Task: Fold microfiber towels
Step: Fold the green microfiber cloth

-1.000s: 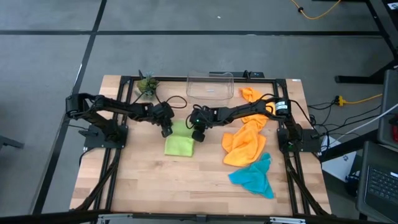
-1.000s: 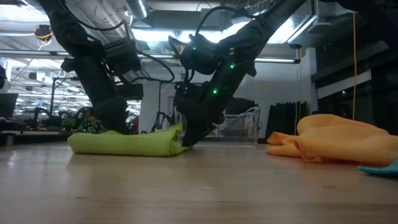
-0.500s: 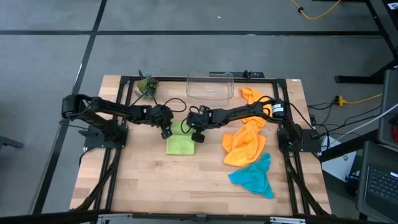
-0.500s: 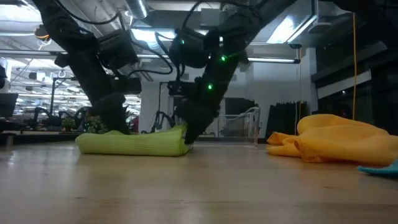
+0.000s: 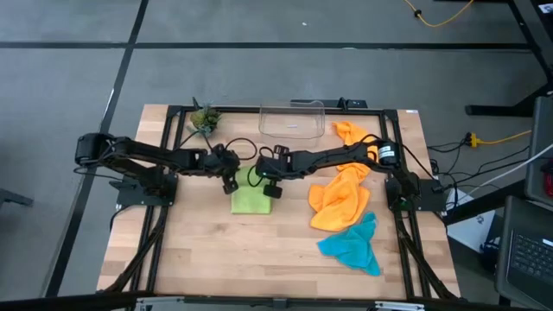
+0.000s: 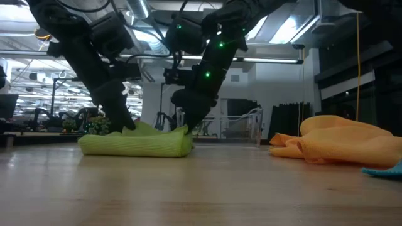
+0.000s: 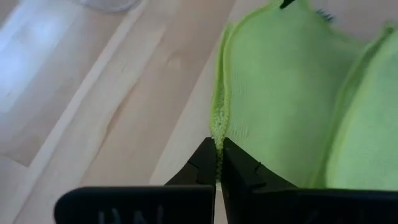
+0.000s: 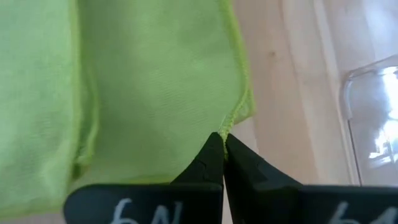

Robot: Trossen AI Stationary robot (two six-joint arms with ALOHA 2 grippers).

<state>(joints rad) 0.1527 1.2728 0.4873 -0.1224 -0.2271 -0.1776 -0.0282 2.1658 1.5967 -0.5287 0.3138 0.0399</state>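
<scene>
From where I stand, the lime green towel point(image 5: 251, 200) lies near the middle of the counter point(image 5: 259, 259), already doubled once, with its far edge toward twelve o'clock. The left end effector point(image 5: 230, 184) is clamped on the towel's hem at about ten o'clock of the cloth, and its wrist view shows the fingers point(image 7: 205, 163) pinched together on the stitched edge. The right end effector point(image 5: 271, 191) is clamped on the opposite far corner, at about two o'clock, its tips point(image 8: 211, 152) closed on the hem there.

I judge the step in hand to be the next fold: carrying that far edge over toward six o'clock. To do it well, both arms should lift together and only a little, keeping the edge taut between them so it does not sag or twist. They should travel at one pace, lay the held edge square on the near edge, and let go only once the cloth lies flat.

The two orange towels point(image 5: 339, 192) and the teal towel point(image 5: 352, 244) wait well apart at three to five o'clock, clear of the path.
</scene>
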